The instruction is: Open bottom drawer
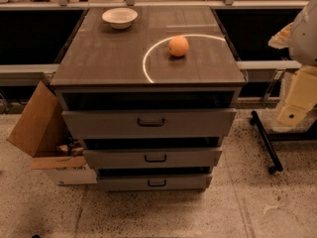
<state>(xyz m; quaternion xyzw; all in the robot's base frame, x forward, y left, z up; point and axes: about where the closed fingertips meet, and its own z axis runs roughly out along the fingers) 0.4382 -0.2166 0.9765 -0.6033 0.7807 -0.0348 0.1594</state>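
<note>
Hanging at the right edge, the gripper (296, 103) is well apart from the bottom drawer (124, 183) it must pull.
The bottom drawer is the lowest and narrowest of three grey fronts, just above the floor (148, 217), with its small dark handle (157, 183) centred and facing outward for a straight pull. It looks not yet drawn out. The gripper sits higher than the tabletop, likely leaving the fronts unblocked; open or closed, I cannot tell. An orange (178, 46) and a bowl (120, 18) rest on the tabletop (109, 58).
</note>
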